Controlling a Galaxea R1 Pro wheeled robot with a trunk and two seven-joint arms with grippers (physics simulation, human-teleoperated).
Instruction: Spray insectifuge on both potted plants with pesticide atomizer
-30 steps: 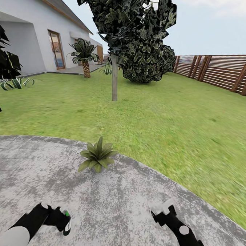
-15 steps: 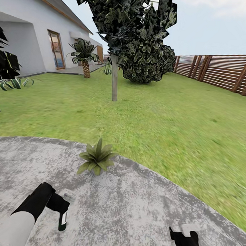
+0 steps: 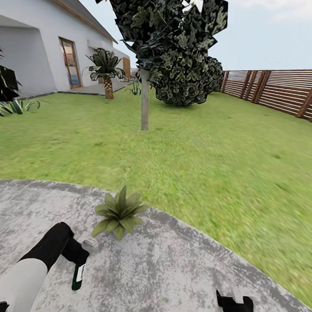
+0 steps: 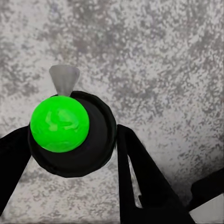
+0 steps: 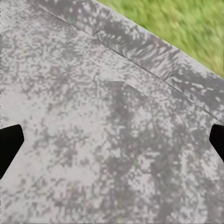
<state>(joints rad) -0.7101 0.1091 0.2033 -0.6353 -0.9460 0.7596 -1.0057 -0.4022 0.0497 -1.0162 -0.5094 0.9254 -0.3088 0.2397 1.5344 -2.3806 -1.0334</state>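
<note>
My left gripper (image 3: 78, 257) is shut on the pesticide atomizer (image 3: 78, 276), a dark-green bottle with a white label. The bottle hangs down over the grey paving, its pale grey spray head (image 3: 90, 243) toward a potted plant (image 3: 119, 213). That olive-green rosette sits at the paving's far edge, a short way beyond the spray head. In the left wrist view the atomizer (image 4: 95, 140) is a dark round body with a bright green end and a grey nozzle (image 4: 64, 78), held between the black fingers (image 4: 140, 177). My right gripper (image 3: 234, 303) is open and low over bare paving, fingertips (image 5: 9, 144) far apart.
Beyond the curved grey stone paving (image 3: 177, 268) lies the garden's green lawn (image 3: 211, 159). A thin tree trunk (image 3: 145, 100), a big dark bush (image 3: 186, 79) and a palm (image 3: 105, 72) stand by the white house. A brown slat fence (image 3: 284, 90) runs along the right. A low spiky plant (image 3: 13, 105) grows far left.
My left arm has come forward toward the potted plant with the atomizer, and the bottle now hangs downward. My right gripper has dropped to the bottom of the head view.
</note>
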